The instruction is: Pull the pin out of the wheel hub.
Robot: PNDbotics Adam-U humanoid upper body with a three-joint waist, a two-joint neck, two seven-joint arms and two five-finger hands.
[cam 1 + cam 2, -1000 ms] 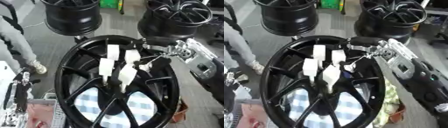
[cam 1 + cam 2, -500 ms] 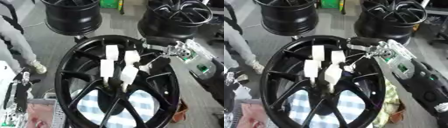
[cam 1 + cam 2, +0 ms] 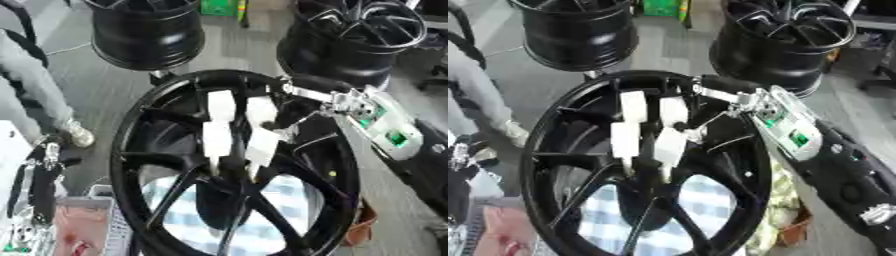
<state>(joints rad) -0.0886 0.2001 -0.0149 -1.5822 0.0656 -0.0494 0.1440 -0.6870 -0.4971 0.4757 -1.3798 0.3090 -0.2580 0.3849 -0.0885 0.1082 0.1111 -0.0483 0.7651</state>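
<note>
A large black wheel hub (image 3: 236,165) is seen filling the centre of the frame, its spokes meeting low at the middle. Four white pins are stuck upright among the spokes: two upper ones (image 3: 220,105) (image 3: 260,110) and two lower ones (image 3: 216,140) (image 3: 262,146), all slightly above centre. The right hand (image 3: 741,100) is brought in from the right edge, its black arm (image 3: 842,175) running to the lower right. Its fingers (image 3: 719,85) are stretched toward the upper rim, to the right of the pins; whether any pin is pinched cannot be told. The left hand (image 3: 39,175) is seen at the lower left edge, well apart from the pins, its finger state not readable. Two more black rims (image 3: 144,32) (image 3: 354,40) stand at the top of the frame.
</note>
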